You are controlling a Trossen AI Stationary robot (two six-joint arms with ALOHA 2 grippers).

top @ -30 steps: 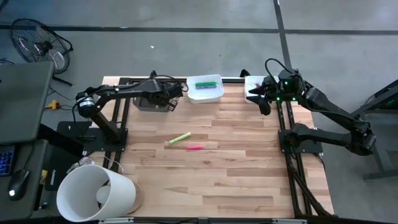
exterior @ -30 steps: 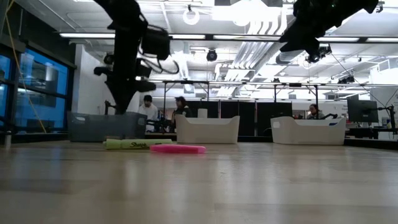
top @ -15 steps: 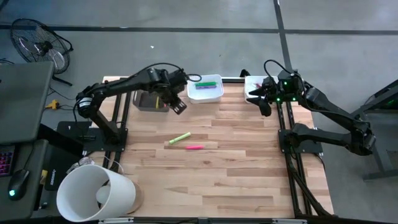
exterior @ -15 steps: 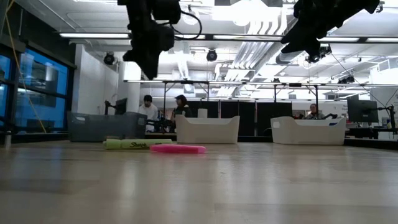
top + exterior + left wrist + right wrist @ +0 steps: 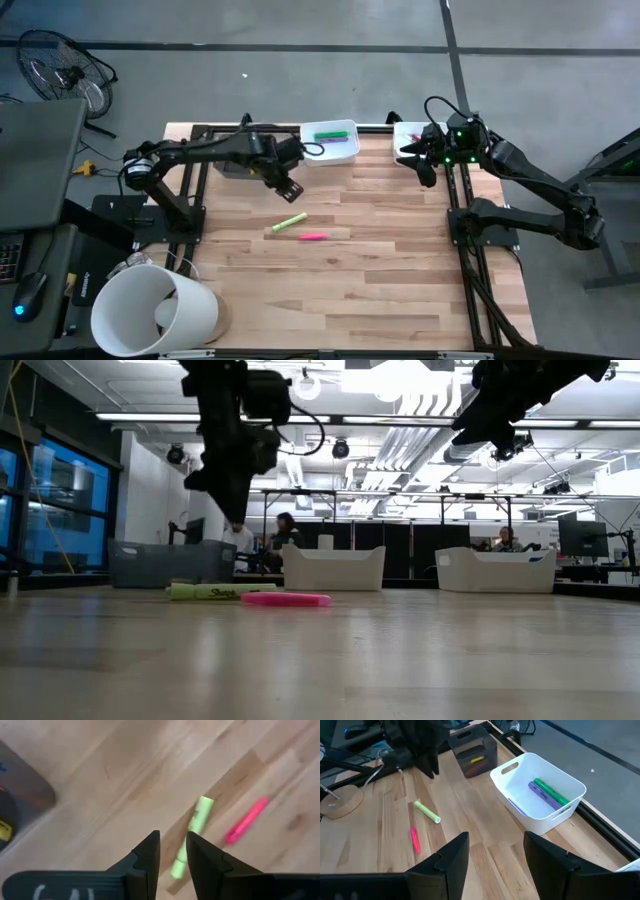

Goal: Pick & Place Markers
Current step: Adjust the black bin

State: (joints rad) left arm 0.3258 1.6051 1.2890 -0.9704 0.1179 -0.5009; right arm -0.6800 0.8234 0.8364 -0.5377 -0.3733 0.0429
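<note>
Two markers on the table — yellow-green marker (image 5: 289,222), pink marker (image 5: 313,237). Left gripper (image 5: 291,187) hovers above them, narrowly parted, empty; right gripper (image 5: 418,158) open, empty.

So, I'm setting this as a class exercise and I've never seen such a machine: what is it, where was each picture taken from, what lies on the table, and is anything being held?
It is a robot with two dark arms at a wooden table, each ending in a two-finger gripper. One picture looks straight down from above, one looks level across the tabletop, and two come from cameras on the arms' wrists.

On the table lie a yellow-green marker and a pink marker, side by side but apart. At the far edge stand a dark bin and a white tray holding a green marker and a purple marker.

The left gripper hangs above the loose markers, fingers slightly apart, holding nothing. The right gripper waits open and empty near the table's far right corner.
</note>
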